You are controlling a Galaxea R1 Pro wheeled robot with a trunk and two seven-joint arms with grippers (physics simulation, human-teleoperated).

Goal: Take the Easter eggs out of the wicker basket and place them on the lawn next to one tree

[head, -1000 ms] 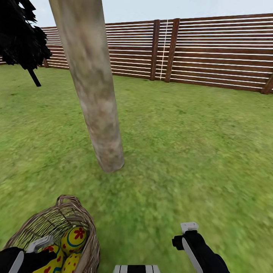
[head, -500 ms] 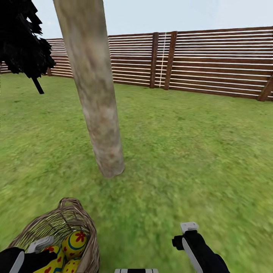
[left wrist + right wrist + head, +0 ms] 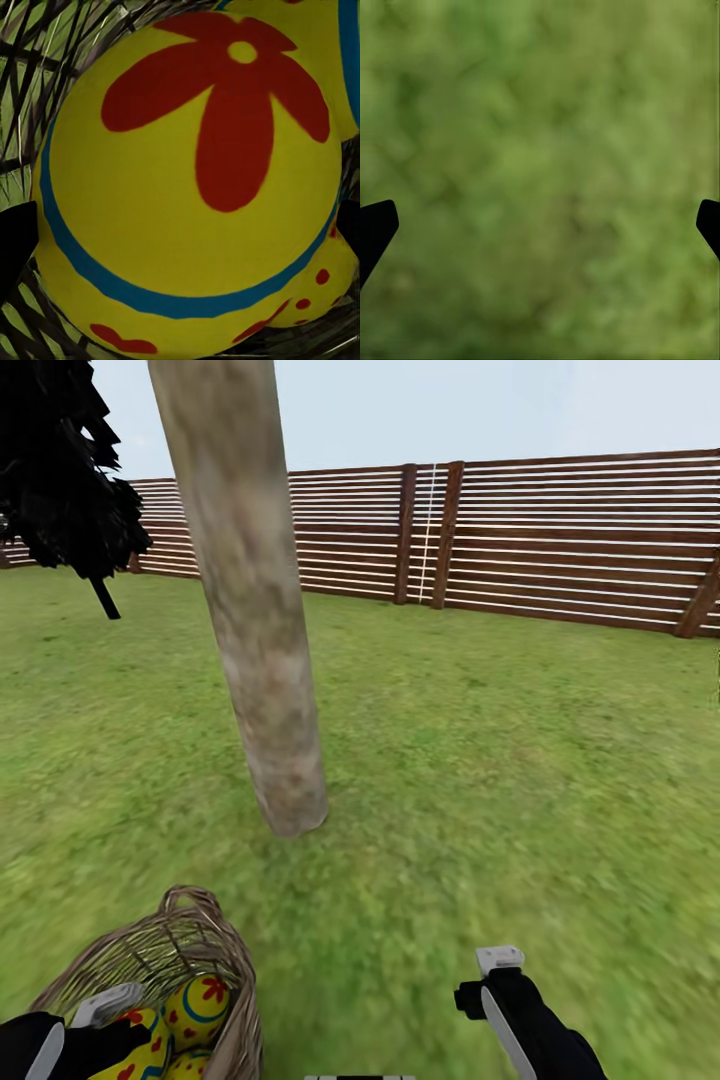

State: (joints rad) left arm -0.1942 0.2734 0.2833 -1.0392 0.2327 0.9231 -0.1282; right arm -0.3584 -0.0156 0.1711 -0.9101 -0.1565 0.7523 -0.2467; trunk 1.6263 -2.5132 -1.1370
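Nearest, at the lower left of the head view: one wicker basket (image 3: 190, 945), round and woven, one loop handle showing at its far rim. Inside it, Easter eggs (image 3: 196, 1002) — three yellow surfaces countable, one full egg with a red flower and blue band, two more partly hidden under the arm. Left gripper (image 3: 95, 1015) down inside the basket among the eggs; black arm and a pale fingertip visible. Through the left wrist camera, one large egg (image 3: 191, 180) directly ahead between two dark fingertips (image 3: 15, 236) set at the far edges of the picture: jaws spread wide, about as wide as the egg, fingertips meeting its sides, the egg held. Edges of other eggs beside it, wicker weave behind.

At the lower right, right gripper (image 3: 500, 980) hanging over bare grass, clear of the basket. Its wrist camera: blurred green lawn (image 3: 540, 165) with two dark fingertips (image 3: 375, 229) at opposite edges — jaws wide apart, empty.

Further out, one thick pale tree (image 3: 255, 620) trunk rising from the lawn (image 3: 500, 760), just beyond the basket.

Farther left, one black-leaved tree (image 3: 60, 470) with a thin trunk.

Farthest, a brown slatted fence (image 3: 520, 545) across the back, sky (image 3: 450, 405) above.
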